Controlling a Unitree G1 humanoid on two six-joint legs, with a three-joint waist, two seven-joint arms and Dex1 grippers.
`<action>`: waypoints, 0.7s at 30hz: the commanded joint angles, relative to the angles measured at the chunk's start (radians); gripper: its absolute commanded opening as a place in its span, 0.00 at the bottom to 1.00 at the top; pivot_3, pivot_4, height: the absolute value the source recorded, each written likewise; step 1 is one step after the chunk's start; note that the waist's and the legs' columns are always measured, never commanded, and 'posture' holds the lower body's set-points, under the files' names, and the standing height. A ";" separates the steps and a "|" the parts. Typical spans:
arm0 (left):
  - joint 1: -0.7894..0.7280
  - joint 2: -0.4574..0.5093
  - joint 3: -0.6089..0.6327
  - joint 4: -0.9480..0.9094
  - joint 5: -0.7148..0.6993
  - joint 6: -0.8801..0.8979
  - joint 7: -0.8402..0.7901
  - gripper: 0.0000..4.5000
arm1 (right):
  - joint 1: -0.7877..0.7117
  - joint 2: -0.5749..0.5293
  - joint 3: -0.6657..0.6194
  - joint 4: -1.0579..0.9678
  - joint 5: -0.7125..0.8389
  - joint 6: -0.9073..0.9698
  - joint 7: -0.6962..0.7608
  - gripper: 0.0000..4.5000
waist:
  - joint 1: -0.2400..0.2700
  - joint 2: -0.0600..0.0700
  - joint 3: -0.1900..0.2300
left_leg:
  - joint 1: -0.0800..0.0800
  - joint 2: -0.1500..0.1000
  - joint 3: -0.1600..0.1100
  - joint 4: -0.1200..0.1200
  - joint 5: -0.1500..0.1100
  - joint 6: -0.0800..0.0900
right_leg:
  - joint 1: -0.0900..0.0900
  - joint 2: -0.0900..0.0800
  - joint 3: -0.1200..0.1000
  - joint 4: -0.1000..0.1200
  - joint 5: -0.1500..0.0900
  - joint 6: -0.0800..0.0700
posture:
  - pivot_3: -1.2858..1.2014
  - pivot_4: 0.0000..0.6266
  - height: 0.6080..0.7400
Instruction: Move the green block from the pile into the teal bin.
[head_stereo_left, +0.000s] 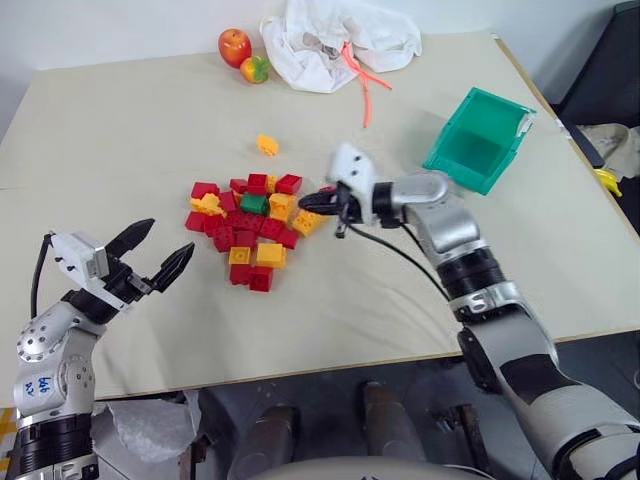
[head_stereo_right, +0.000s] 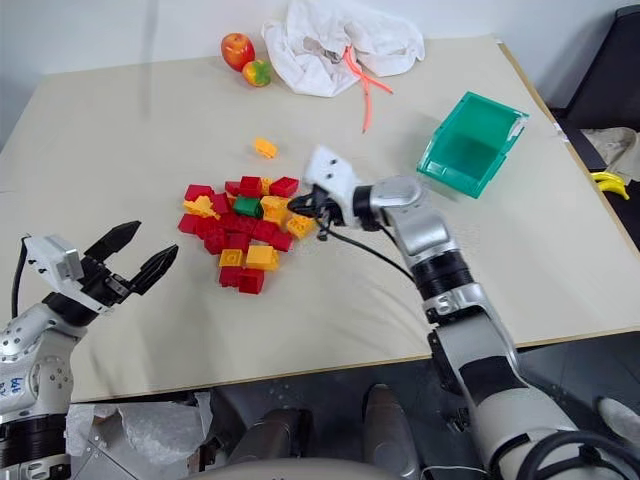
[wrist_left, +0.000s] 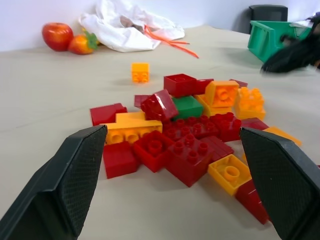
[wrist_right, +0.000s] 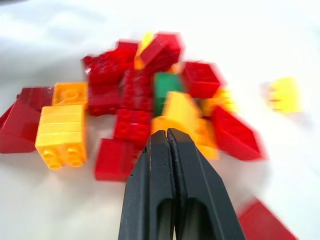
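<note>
Left eye view: left end effector (head_stereo_left: 160, 253) hangs at the near left above the worktop (head_stereo_left: 120, 150), fingers spread wide, holding nothing. Beyond it lies the pile (head_stereo_left: 247, 230) of red and yellow-orange bricks, the green block (head_stereo_left: 254, 204) sitting among its far bricks. Right end effector (head_stereo_left: 312, 200) is at the pile's right edge, fingers pressed together, nothing between them. Teal bin (head_stereo_left: 478, 140) stands tilted, far right, well apart from the pile.
</note>
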 joint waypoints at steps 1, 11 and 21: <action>-0.021 0.019 -0.006 -0.039 -0.012 0.019 -0.015 1.00 | 0.050 -0.057 -0.032 -0.127 0.063 0.032 0.055 0.22 | 0.006 0.000 0.000 | 0.000 0.000 0.000 0.000 0.000 0.000 | 0.000 0.000 0.000 0.000 0.000 0.000 | 0.52 0.24 1.00; -0.125 0.076 -0.055 -0.074 -0.018 0.194 0.012 1.00 | 0.212 -0.245 -0.096 -0.322 0.176 0.129 0.139 0.93 | 0.036 0.000 0.000 | 0.000 0.000 0.001 0.002 0.000 0.000 | 0.000 0.000 0.000 -0.001 0.000 0.000 | 0.52 0.24 1.00; -0.210 0.140 -0.110 -0.133 -0.014 0.423 0.052 1.00 | 0.318 -0.295 -0.172 -0.449 0.238 0.165 0.066 1.00 | 0.047 -0.001 0.001 | 0.000 0.000 0.002 0.002 -0.001 0.000 | 0.000 0.000 0.002 -0.001 0.000 0.000 | 0.52 0.24 1.00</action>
